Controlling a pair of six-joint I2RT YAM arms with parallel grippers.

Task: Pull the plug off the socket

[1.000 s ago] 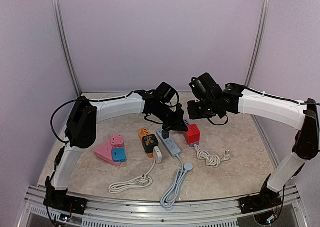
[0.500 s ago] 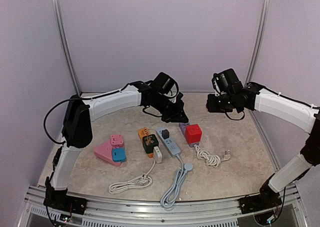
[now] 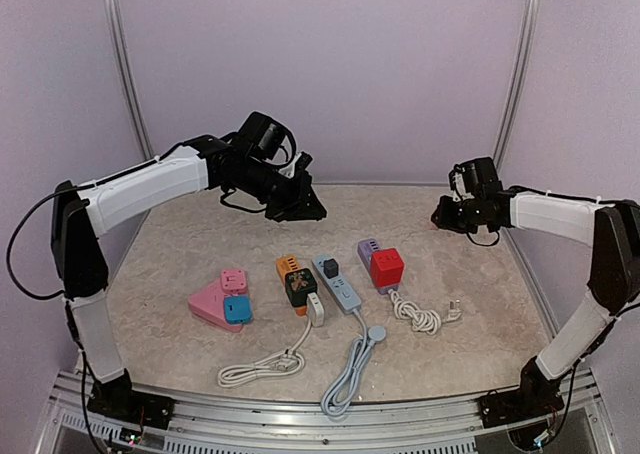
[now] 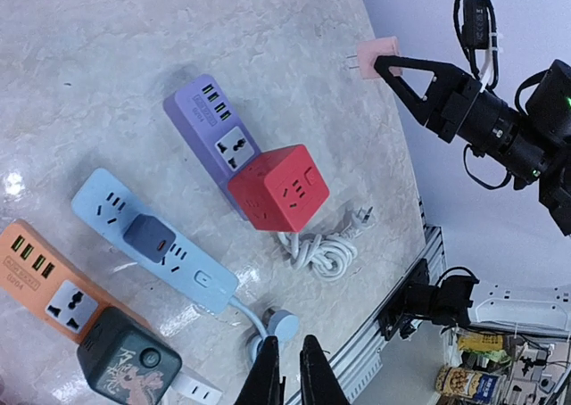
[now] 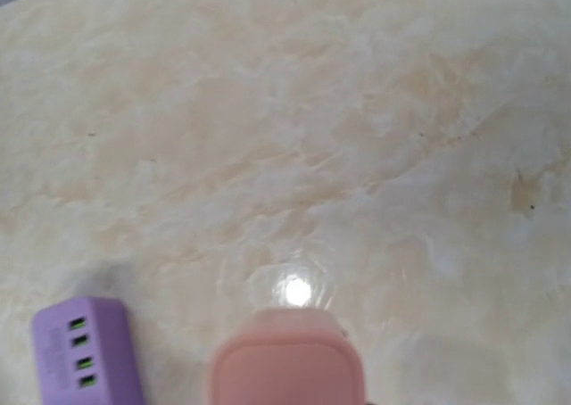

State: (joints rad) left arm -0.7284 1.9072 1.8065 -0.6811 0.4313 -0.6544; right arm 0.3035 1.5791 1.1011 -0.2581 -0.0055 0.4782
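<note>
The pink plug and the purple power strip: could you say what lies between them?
Only bare tabletop separates pink plug from purple power strip, as the left wrist view shows.

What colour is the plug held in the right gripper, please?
Pale pink plug, clearest in the left wrist view.

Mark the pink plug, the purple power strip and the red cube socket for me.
pink plug (image 4: 376, 55), left wrist view, centre of its square body.
purple power strip (image 4: 211, 122), left wrist view, top face by the USB ports.
red cube socket (image 4: 278, 188), left wrist view, its top face.
</note>
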